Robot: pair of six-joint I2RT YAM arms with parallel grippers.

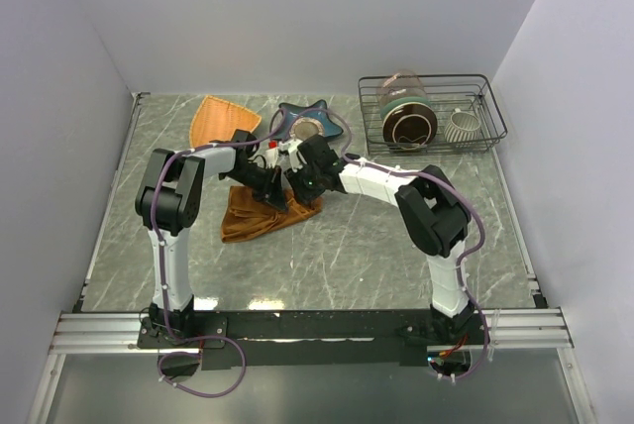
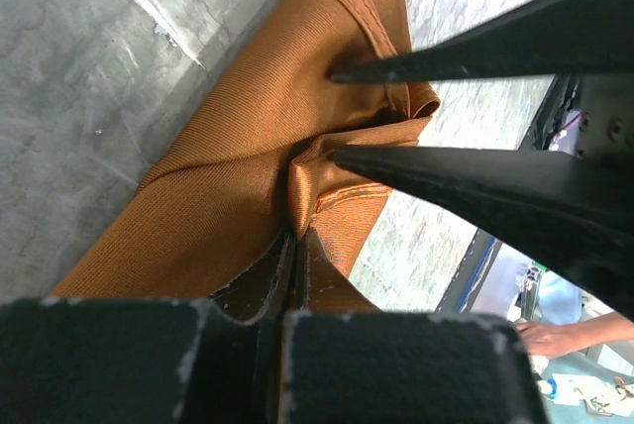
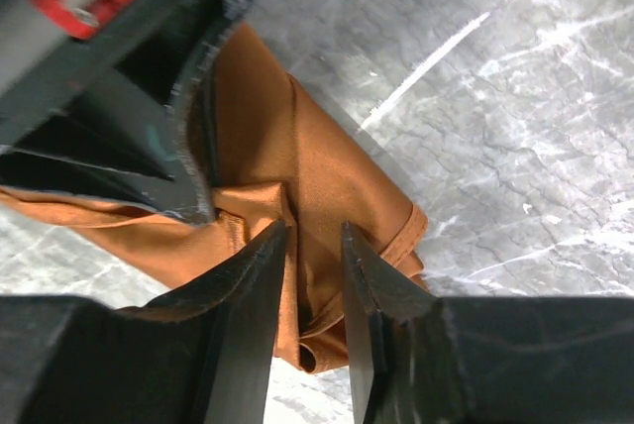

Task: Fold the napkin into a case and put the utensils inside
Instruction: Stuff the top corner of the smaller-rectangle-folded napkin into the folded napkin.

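Left gripper (image 2: 295, 251): clenched; my fingertips meet on a raised fold of the napkin (image 2: 218, 176) and pinch it tight.
Right gripper (image 3: 315, 246): released; my fingers stand parted by a narrow gap, tips down over a ridge of cloth, and orange shows between them.
Grippers together: just beside each other above the same bunched part of the cloth, tips pointing at one another from opposite sides.
Napkin: crumpled and partly doubled over on the table (image 1: 357, 246), left of centre, with a hemmed corner curled up near my right fingers. No pouch shape.
Arms: both reach inward from the near edge and meet over the napkin's far right end.
Woven plate (image 1: 223, 119): flat on the table beyond the napkin, apart from it.
Blue dish (image 1: 293, 110): star-shaped, just behind my grippers.
Rack (image 1: 492, 107): far right corner, with crockery standing in it.
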